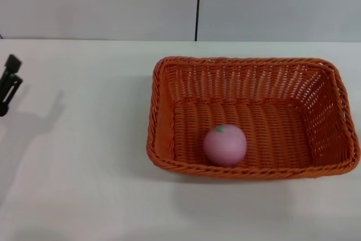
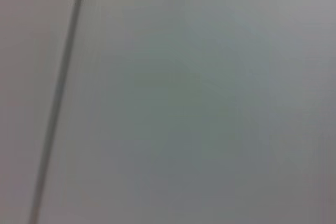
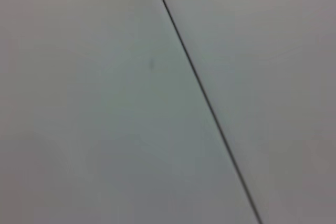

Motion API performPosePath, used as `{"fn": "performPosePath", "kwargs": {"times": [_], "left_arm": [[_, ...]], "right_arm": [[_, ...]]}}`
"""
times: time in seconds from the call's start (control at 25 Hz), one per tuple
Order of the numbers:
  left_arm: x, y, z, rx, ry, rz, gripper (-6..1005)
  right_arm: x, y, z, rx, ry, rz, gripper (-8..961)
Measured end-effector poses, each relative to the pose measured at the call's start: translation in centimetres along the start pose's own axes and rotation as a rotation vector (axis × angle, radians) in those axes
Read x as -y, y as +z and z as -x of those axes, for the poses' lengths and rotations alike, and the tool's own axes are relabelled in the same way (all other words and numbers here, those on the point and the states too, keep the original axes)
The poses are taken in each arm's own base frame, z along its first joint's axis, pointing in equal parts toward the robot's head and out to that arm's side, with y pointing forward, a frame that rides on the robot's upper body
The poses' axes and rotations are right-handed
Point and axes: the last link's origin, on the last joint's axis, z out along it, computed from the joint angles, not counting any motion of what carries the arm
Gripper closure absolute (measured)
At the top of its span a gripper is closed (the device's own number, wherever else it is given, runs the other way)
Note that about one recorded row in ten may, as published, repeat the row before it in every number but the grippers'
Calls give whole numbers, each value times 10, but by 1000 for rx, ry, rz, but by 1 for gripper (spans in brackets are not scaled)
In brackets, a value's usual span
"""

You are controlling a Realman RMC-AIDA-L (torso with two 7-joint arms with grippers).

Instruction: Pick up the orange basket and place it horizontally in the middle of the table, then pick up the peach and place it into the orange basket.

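Note:
The orange basket (image 1: pixel 251 118) lies lengthwise across the white table (image 1: pixel 84 167), right of centre in the head view. Inside it, near the front wall, rests the pink peach (image 1: pixel 225 145) with its green leaf on top. My left gripper (image 1: pixel 8 86) shows only as a black part at the far left edge, well away from the basket and holding nothing that I can see. My right gripper is out of view. Both wrist views show only a pale wall with a dark seam.
A pale wall (image 1: pixel 113 4) with a vertical dark seam (image 1: pixel 198 4) runs behind the table's far edge. The left gripper casts a shadow on the table at the left.

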Motion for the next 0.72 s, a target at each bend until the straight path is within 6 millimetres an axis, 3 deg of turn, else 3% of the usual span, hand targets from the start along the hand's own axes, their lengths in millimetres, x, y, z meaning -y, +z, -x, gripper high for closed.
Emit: {"fn": "performPosePath", "kwargs": {"times": [0.16,0.64,0.72], "left_arm": [[8,-10,-1,-2,19,-65,186],[16,-14,-2,-15,135,-159,186],[16,-14,-1,-20,127,-173,186]], "right_arm": [[2,-1,-2,34,-47,-69,328],[-3,10,-8,57,-117,-113,232],[-4,13,-9,59,-127,-109,157]]}}
